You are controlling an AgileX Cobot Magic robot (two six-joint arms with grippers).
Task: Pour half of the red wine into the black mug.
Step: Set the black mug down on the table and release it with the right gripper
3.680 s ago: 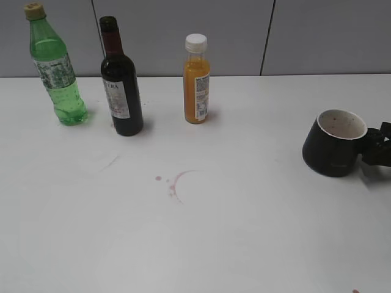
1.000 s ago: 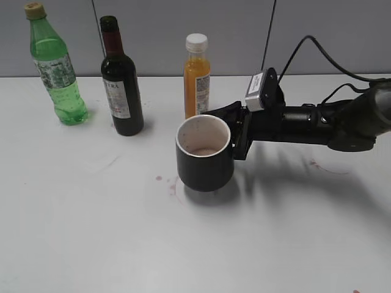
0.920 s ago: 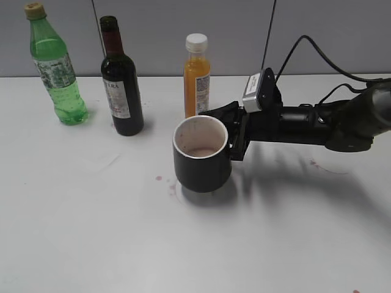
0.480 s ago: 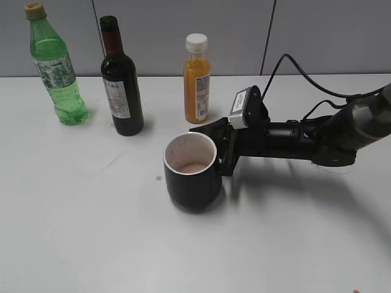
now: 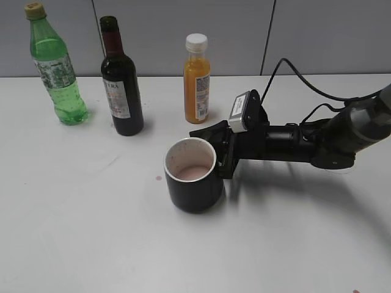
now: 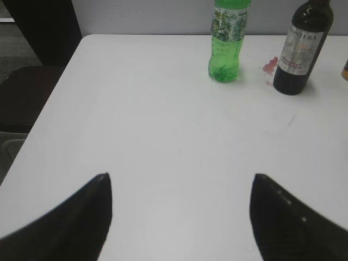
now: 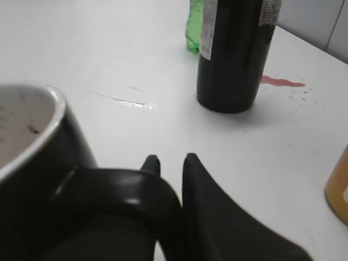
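Since a moment ago the black mug (image 5: 191, 175) has settled upright onto the table (image 5: 91, 232). You have, left to right: one green bottle (image 5: 57, 66), one red wine (image 5: 120, 79) bottle at the back, one juice bottle (image 5: 197, 79). Right gripper (image 5: 223, 150) pinches the mug's handle; left gripper (image 6: 179, 215) spread, empty.

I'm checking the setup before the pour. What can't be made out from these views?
- Wine level: wine bottle glass too dark, any view.
- Right gripper grip on the mug handle: mug body hides it in the exterior view; only the right wrist view shows it.
- Left gripper: outside the exterior view.
- Bottle label print: too small.
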